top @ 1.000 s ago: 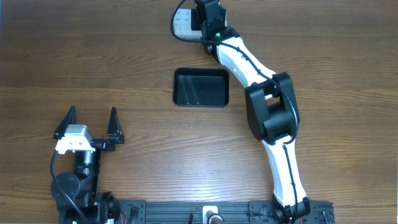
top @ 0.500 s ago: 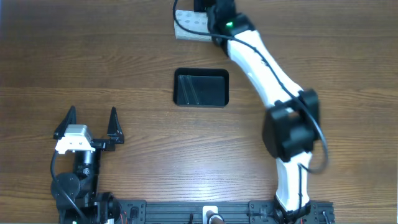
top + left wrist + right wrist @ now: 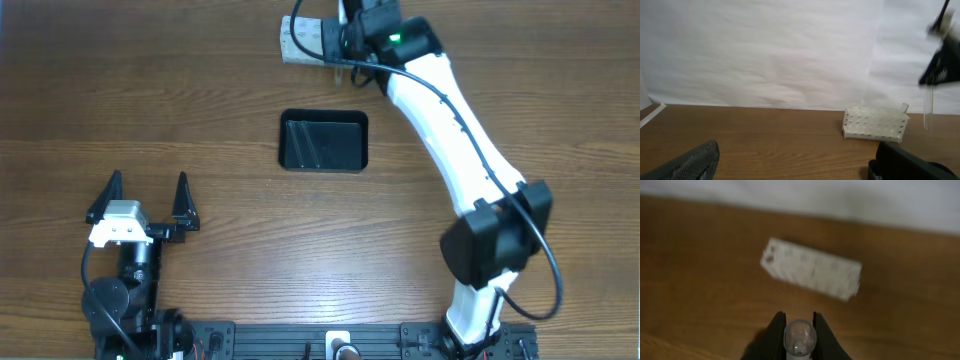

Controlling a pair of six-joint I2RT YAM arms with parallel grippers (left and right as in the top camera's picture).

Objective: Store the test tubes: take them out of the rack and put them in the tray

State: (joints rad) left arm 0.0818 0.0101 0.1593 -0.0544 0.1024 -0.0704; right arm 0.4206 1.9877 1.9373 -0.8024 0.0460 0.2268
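The right gripper [image 3: 798, 322] has its fingers narrowed onto a clear test tube [image 3: 800, 337]. The right wrist view looks straight down the tube's round end, so its long axis runs along the fingers and hangs below them, close to upright. In the left wrist view the same tube [image 3: 927, 107] dangles from the dark fingers just beside the end of the white rack [image 3: 875, 123]. It looks apart from the rack rather than seated in a hole, though that picture is blurred. I judge the tube to be out of the rack and ready to carry.

The move turns on where the black tray [image 3: 324, 170] lies. It is back from the right fingers, toward that arm's own base, with the rack [image 3: 305, 40] on the fingers' far side (the tray sits between the rack and the arm bases). The tray's long side runs across the tabletop [image 3: 200, 80], while the tube hangs upright. My guess is that the wrist must tip the tube over before letting go, or it will land on end and may topple or bounce off the rim. Pale streaks show inside the tray; I cannot tell if they are tubes or glare.

The left gripper [image 3: 148, 180] sits near its own base with its fingers spread wide and nothing between them. It is well apart from both tray and rack, so the right arm is nearer and already has the load.
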